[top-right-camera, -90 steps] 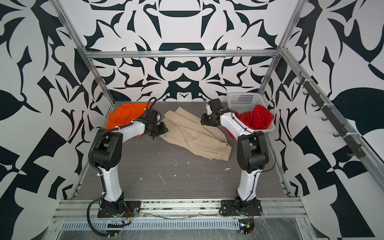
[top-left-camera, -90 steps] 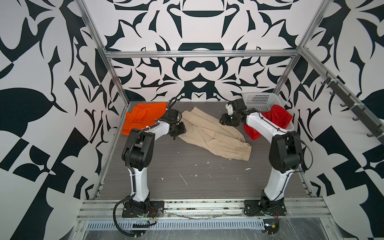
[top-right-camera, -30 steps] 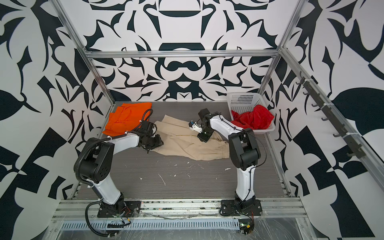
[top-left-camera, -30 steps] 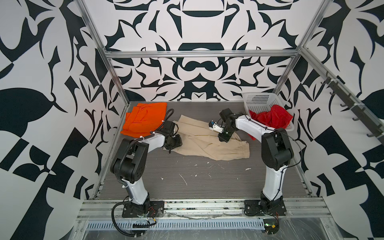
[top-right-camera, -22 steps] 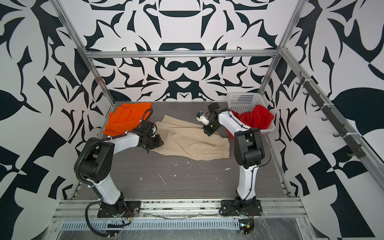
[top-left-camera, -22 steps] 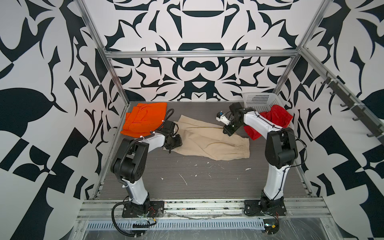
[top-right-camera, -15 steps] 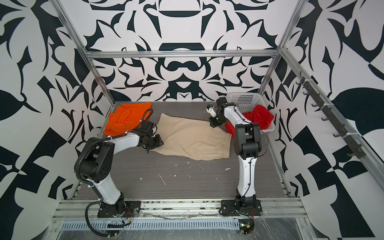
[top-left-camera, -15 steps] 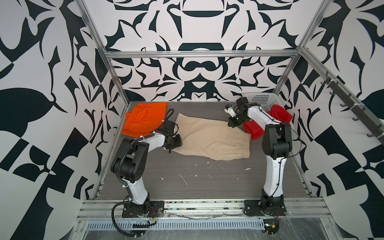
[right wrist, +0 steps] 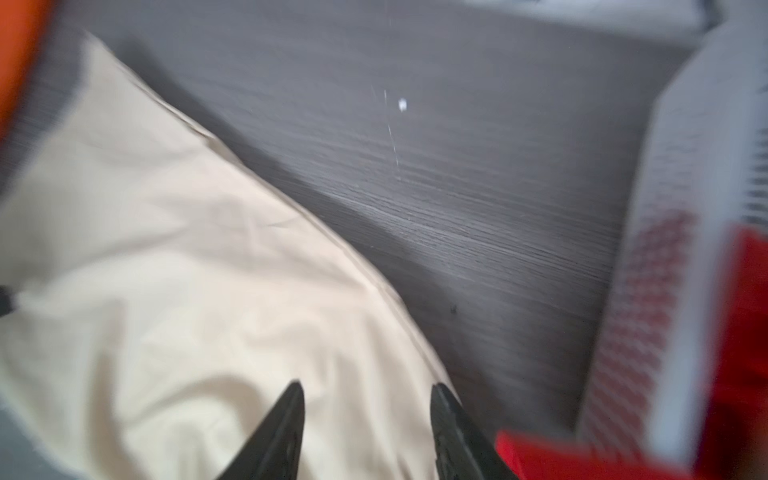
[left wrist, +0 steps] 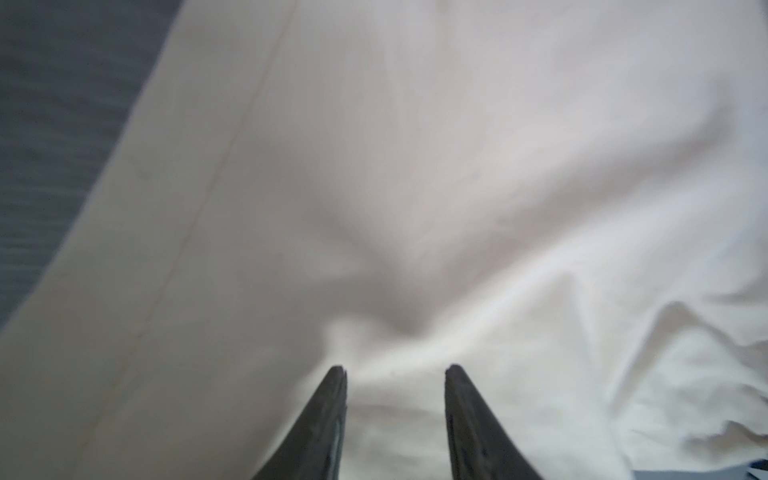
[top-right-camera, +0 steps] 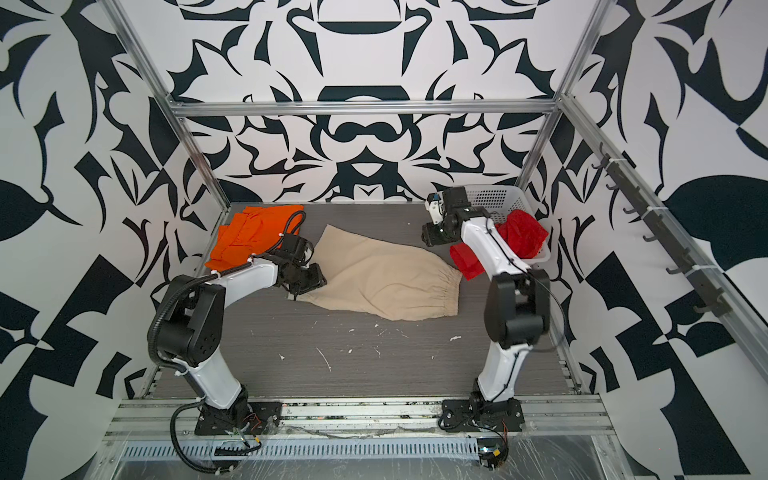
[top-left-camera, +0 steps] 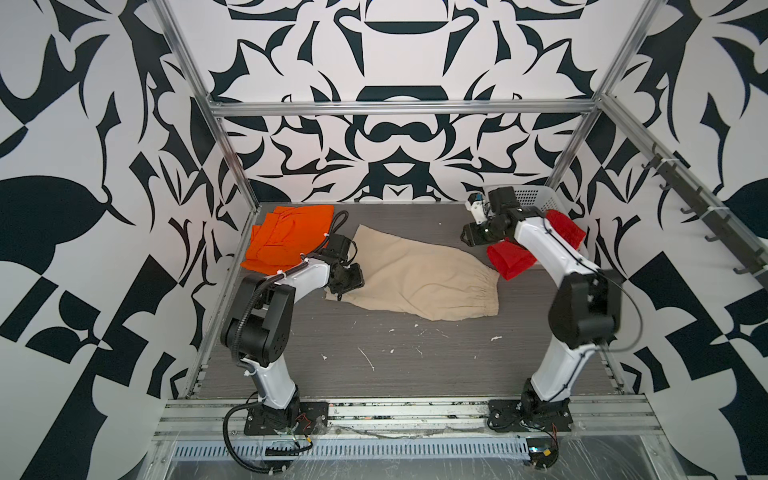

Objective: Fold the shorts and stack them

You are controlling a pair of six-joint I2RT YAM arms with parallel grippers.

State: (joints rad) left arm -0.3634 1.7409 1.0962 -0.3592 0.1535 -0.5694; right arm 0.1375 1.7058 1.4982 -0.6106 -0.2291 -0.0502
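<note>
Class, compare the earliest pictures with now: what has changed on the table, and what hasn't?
The beige shorts, earlier rumpled, now lie flat: the left gripper pulled their corner nearer, the right gripper let go and drew back toward the basket. The orange shorts and red shorts stayed put.

Probably a robotics lab cell: an aluminium frame [top-left-camera: 399, 109] across the upper middle, black-and-white patterned panels [top-left-camera: 83, 124] all round, left arm [top-left-camera: 270, 378] and right arm [top-left-camera: 557, 370] bolted to a bottom rail [top-left-camera: 407, 409].
</note>
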